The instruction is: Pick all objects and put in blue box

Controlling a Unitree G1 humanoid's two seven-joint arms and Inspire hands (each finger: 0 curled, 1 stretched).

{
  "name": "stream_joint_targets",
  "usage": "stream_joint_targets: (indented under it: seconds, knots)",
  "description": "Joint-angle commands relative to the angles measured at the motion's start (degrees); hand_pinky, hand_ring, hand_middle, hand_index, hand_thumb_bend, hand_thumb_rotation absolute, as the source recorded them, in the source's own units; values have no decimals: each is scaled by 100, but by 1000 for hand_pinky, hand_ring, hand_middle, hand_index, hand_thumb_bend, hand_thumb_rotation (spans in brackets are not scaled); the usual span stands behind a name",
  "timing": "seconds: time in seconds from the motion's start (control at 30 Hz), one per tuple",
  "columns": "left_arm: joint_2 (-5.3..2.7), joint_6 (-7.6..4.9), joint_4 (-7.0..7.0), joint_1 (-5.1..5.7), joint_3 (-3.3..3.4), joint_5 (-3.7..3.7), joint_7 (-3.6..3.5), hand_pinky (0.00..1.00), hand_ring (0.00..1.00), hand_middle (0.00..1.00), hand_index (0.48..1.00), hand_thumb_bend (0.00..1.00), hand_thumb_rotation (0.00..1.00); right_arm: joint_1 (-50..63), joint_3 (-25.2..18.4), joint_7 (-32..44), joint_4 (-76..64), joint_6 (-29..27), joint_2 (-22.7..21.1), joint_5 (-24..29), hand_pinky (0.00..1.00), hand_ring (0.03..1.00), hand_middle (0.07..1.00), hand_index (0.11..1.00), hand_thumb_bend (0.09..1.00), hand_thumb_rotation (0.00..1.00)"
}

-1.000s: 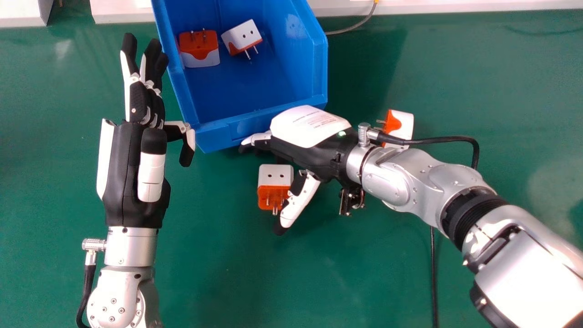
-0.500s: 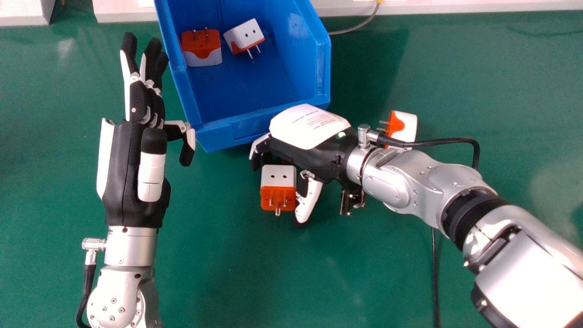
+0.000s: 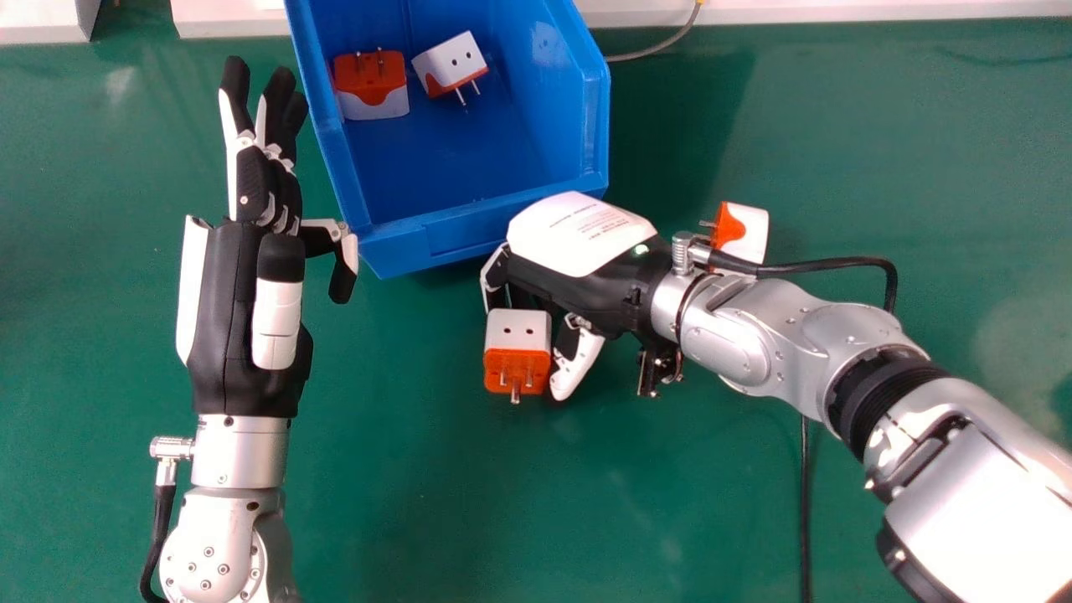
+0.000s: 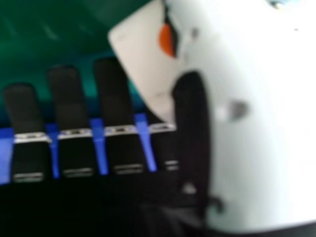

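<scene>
1. The right robot hand (image 3: 578, 234) is closing to pinch the front adapter (image 3: 517, 331) by its sides, between thumb and bent fingers, so the prongs are free.
2. This adapter is near the blue box (image 3: 477, 228), which should make the carrying short; if it is lifted from the tabletop (image 3: 419, 486), I cannot tell.
3. Inside lie an orange-topped adapter (image 3: 371, 84) and a tilted adapter (image 3: 450, 63), as the task wants.
4. The far adapter (image 3: 744, 230) needs its turn.
5. The left robot hand (image 3: 243, 327) is spread, idle.

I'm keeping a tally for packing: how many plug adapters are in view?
4: one adapter in the blue box, another adapter beside it, a third adapter at the right hand, a fourth adapter partly hidden behind the right arm.
</scene>
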Motion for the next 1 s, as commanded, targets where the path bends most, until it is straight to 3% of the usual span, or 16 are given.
stream_joint_targets:
  seconds: [0.0,0.43,0.77,0.97]
  knots:
    - [-1,-50,-120,-8,-13,15,7,0,1000,1000,991,1000,960,-30,-130,-85,-44,-57,-60,113,451,473,493,499,556,7]
    - [9,-86,-64,-15,6,-16,-31,0,1000,1000,989,1000,961,-6,-411,-77,-96,-61,-82,240,421,444,471,502,533,1]
    - [21,-71,-49,-17,3,9,-23,0,1000,1000,987,1000,961,63,-418,-98,-96,76,-55,190,396,428,458,509,528,0]
    - [3,-81,-26,-43,2,-24,-51,0,1000,1000,987,1000,962,93,-515,601,-75,129,48,366,390,428,459,511,527,0]
